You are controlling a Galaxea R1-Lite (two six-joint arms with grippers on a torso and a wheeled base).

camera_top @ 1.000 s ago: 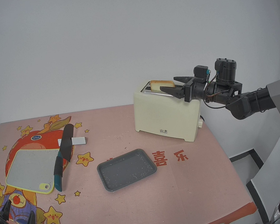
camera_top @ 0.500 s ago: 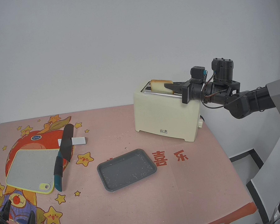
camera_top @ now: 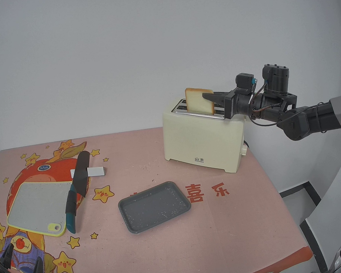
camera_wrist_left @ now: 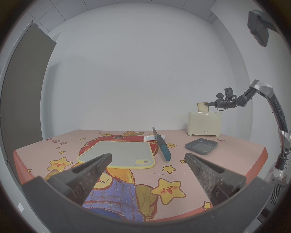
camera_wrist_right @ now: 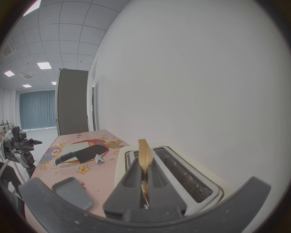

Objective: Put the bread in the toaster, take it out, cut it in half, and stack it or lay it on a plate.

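A toasted bread slice [camera_top: 199,100] stands upright, lifted most of the way out of the cream toaster [camera_top: 201,139] at the table's back right. My right gripper [camera_top: 210,100] is shut on the slice's right edge; in the right wrist view the slice [camera_wrist_right: 144,157] is pinched edge-on between the fingers [camera_wrist_right: 130,185] above a toaster slot [camera_wrist_right: 182,174]. The grey plate [camera_top: 154,206] lies in front of the toaster. The knife [camera_top: 76,189] rests just right of the cutting board [camera_top: 36,206] at the left. My left gripper [camera_wrist_left: 148,170] is open at the table's near left corner.
A small white block [camera_top: 89,172] lies behind the knife's blade. The pink table's right edge [camera_top: 288,212] drops off just beyond the toaster. A white wall stands close behind the toaster.
My right gripper closed on the bread slice and raised it; the slice now stands much higher out of the toaster slot. The left arm has stayed still.
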